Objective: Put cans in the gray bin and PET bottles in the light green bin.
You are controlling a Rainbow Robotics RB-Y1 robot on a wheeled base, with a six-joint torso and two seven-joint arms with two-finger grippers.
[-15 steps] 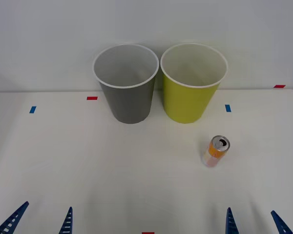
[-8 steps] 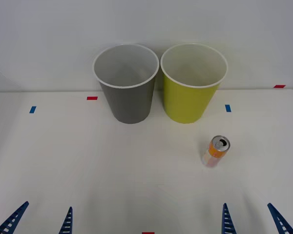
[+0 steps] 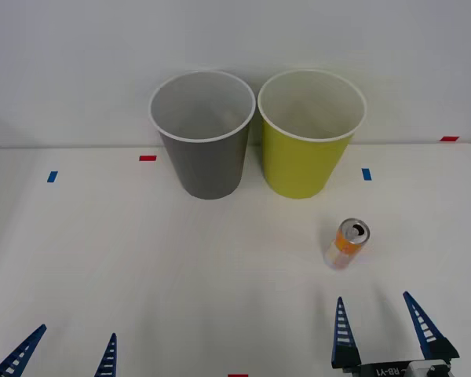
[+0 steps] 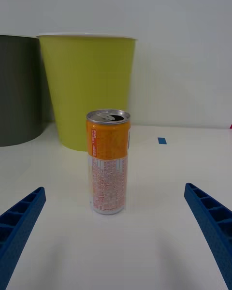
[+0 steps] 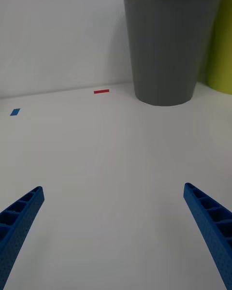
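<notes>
There was one can (image 3: 347,243), orange over white. Two round bins stood on the table (image 3: 102,259): one gray bin (image 3: 204,157) and one light green bin (image 3: 306,161). Five tape marks showed, three red and two blue. Two grippers were present, each with two blue fingers.

The white table (image 3: 141,259) carries the gray bin (image 3: 204,161) at twelve o'clock, the light green bin (image 3: 304,161) just beside it toward one, and the upright orange can (image 3: 346,245) near three.
</notes>
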